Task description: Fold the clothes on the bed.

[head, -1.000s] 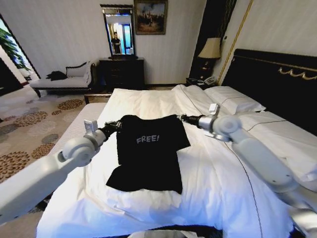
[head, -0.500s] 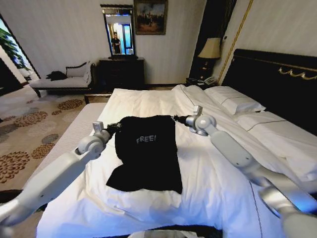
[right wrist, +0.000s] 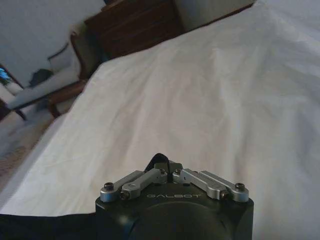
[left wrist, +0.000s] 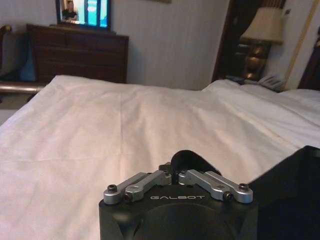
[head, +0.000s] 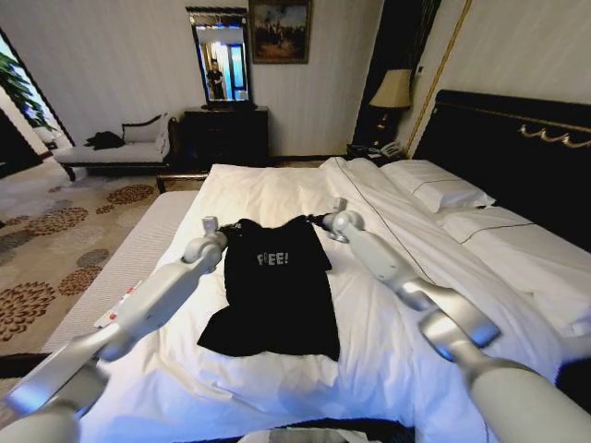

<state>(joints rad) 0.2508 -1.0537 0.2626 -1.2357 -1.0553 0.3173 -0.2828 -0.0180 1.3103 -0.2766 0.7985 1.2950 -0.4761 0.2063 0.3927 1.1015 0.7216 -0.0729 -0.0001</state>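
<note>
I have one black T-shirt (head: 275,291) on the bed (head: 277,189), lying on the white cover below the pillows, its top edge lifted and drawn in narrow between my two grippers, its hem spread flat on the side nearest me. My left gripper (head: 231,228) is pinched shut on the shirt's left shoulder corner; in the left wrist view the fingers (left wrist: 150,181) meet on a small fold of black cloth (left wrist: 190,160). My right gripper (head: 312,221) is closed the same way on the right shoulder corner, with a dark tip of fabric (right wrist: 159,159) showing between the linkages. As I judge it, the risk lies in how little cloth each pinch has: if one corner slips free while the other pulls, the shirt will swing sideways and the fold will land crooked. The soft fabric is already bunching across the chest, so the lettering sits wrinkled, and laying it down like this could trap creases in the fold. I might also catch the bed's white cover with a fingertip and drag it along. Counting up: one shirt, one bed, two grippers, both holding, and two pillows (head: 434,189) near the headboard (head: 517,148).
</note>
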